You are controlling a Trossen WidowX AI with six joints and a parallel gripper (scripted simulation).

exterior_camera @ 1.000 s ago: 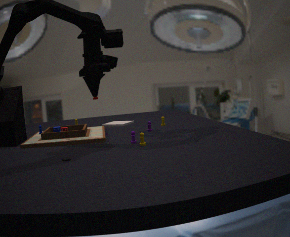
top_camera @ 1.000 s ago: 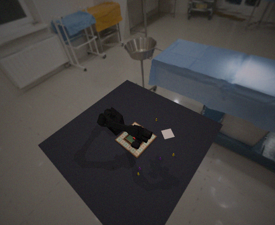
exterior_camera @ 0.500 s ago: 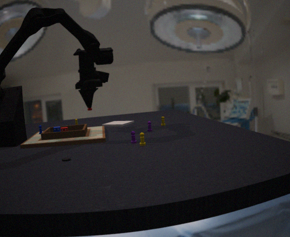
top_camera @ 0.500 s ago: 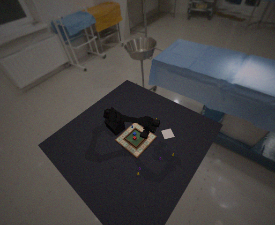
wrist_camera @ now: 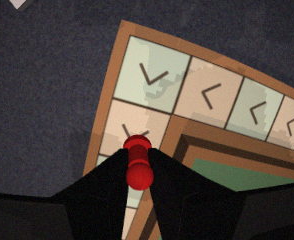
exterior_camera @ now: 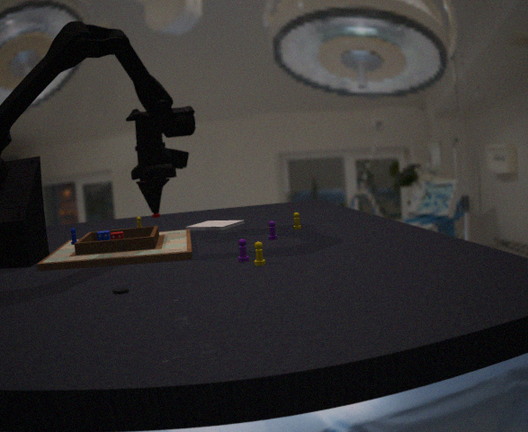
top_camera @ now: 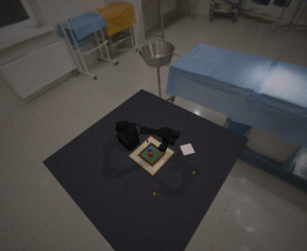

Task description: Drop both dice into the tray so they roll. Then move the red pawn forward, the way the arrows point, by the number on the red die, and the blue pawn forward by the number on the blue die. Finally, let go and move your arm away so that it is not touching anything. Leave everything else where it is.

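Spanning the lower part of the top view, the dark table (top_camera: 107, 210) (exterior_camera: 347, 316) (wrist_camera: 37, 65) points one corner away from the viewer, with its left and right corners also visible. The black arm (top_camera: 150, 131) (exterior_camera: 26, 88) stands inward from the table's upper-left edge and reaches toward the right corner. Its gripper (top_camera: 162, 148) (exterior_camera: 156, 212) (wrist_camera: 138, 156) points down, the fingers nearly together and clamped on the red pawn. Beneath lies the square game board (top_camera: 152, 170) (exterior_camera: 175, 246) (wrist_camera: 152, 65), bordered by arrow-marked squares, with the wooden tray (top_camera: 152, 164) (exterior_camera: 115, 246) (wrist_camera: 179, 145) at its centre. A pale square slab (top_camera: 187, 149) (exterior_camera: 216, 225) (wrist_camera: 18, 1) lies between board and right corner. A small dark disc (top_camera: 126, 187) (exterior_camera: 120, 291) lies toward the lower-left edge. Inside the tray, the blue die (top_camera: 149, 149) (exterior_camera: 103, 235) and red die (top_camera: 150, 153) (exterior_camera: 117, 235) rest near each other; their numbers are too small to read. The red pawn (exterior_camera: 156, 215) (wrist_camera: 138, 175) hangs above the board; the blue pawn (top_camera: 147, 141) (exterior_camera: 74, 237) stands upright on its border, toward the table's far corner. Two purple pawns and two yellow pawns stand toward the lower-right edge.
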